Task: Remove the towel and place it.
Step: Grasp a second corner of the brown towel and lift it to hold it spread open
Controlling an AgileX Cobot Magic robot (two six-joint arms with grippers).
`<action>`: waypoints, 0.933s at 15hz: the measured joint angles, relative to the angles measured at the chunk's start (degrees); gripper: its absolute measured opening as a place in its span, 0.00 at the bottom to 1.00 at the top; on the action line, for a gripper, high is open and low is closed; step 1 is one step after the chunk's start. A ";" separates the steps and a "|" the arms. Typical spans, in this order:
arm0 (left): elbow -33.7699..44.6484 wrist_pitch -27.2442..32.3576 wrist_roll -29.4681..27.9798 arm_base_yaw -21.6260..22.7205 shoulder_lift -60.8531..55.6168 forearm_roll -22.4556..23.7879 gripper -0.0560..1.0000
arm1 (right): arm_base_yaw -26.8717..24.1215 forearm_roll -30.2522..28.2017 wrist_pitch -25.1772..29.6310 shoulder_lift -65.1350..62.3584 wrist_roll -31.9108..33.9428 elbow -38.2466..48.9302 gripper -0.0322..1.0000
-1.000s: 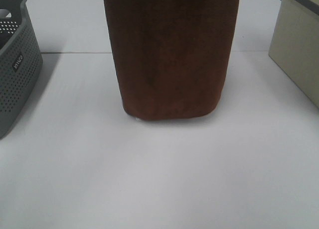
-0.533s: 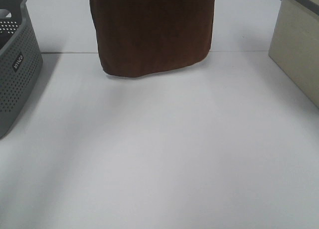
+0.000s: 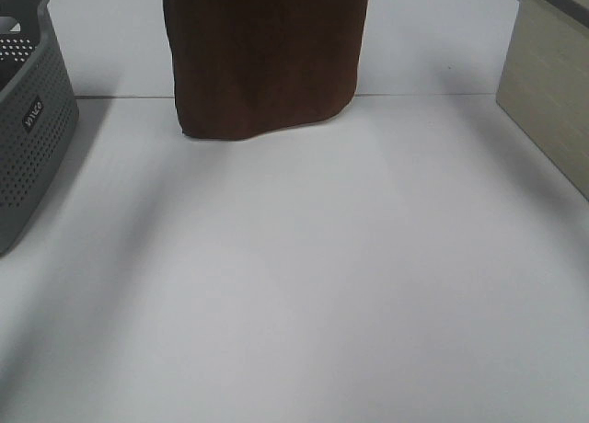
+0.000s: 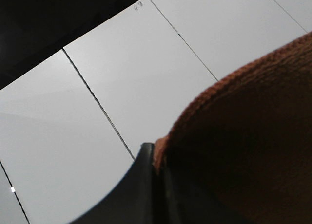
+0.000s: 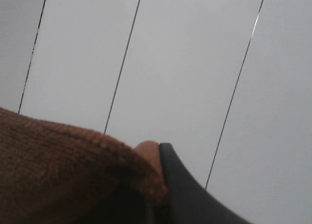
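The dark reddish-brown towel (image 3: 262, 55) hangs in the air at the top middle of the exterior view, its lower edge clear of the white table. Its top and both grippers are above that view's edge. In the left wrist view my left gripper (image 4: 155, 158) is shut on a top corner of the towel (image 4: 243, 136). In the right wrist view my right gripper (image 5: 155, 158) is shut on the other top corner of the towel (image 5: 63, 170). The white tag does not show.
The grey perforated basket (image 3: 28, 120) stands at the left edge of the white table (image 3: 304, 285). A beige box (image 3: 552, 83) stands at the right edge. A seam crosses the table behind the towel.
The towel has moved back and a little left: its lower edge, once at mid-table height in view, now hangs near the seam. Its visible width has narrowed.
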 joint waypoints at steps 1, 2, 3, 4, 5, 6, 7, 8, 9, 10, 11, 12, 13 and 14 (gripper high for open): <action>-7.45 1.78 -1.32 0.00 3.72 0.29 0.05 | -0.29 0.52 0.00 1.38 0.46 -2.75 0.04; -11.52 2.52 -2.58 0.00 5.79 1.09 0.05 | -0.63 0.63 0.00 1.83 0.69 -3.90 0.04; -14.95 3.61 -4.41 0.00 7.56 2.69 0.05 | -0.92 1.09 0.00 2.06 1.03 -4.58 0.04; -16.84 4.01 -6.59 0.00 8.48 4.58 0.05 | -1.55 1.49 0.00 2.06 1.32 -4.70 0.04; -17.42 4.30 -8.08 0.00 8.65 6.59 0.05 | -1.95 1.60 0.00 2.06 1.49 -4.70 0.04; -17.53 4.41 -8.71 0.00 8.77 7.62 0.05 | -2.23 1.89 0.00 2.06 2.18 -4.70 0.04; -17.59 4.76 -8.94 0.00 8.77 7.91 0.05 | -2.29 2.06 0.11 2.06 2.52 -4.70 0.04; -17.65 5.50 -9.11 0.00 8.77 8.14 0.05 | -2.46 2.52 0.74 2.06 2.86 -4.70 0.04; -17.65 6.53 -9.11 0.00 8.77 8.37 0.05 | -2.58 2.92 2.01 2.06 2.98 -4.76 0.04; -17.65 7.62 -9.17 0.00 8.88 8.94 0.05 | -2.64 3.21 4.81 2.06 3.04 -5.04 0.04; -17.65 8.54 -9.17 0.00 8.88 9.45 0.05 | -2.64 3.38 5.84 2.06 3.32 -5.16 0.04; -17.65 10.26 -9.34 0.00 8.88 9.68 0.05 | -2.64 3.55 6.76 2.06 3.50 -5.16 0.04; -17.65 11.52 -9.63 0.00 8.88 9.91 0.05 | -2.64 3.61 7.62 2.06 3.61 -5.16 0.04; -17.65 14.78 -10.89 -0.11 8.88 9.97 0.05 | -2.86 3.67 9.51 2.06 3.78 -5.16 0.04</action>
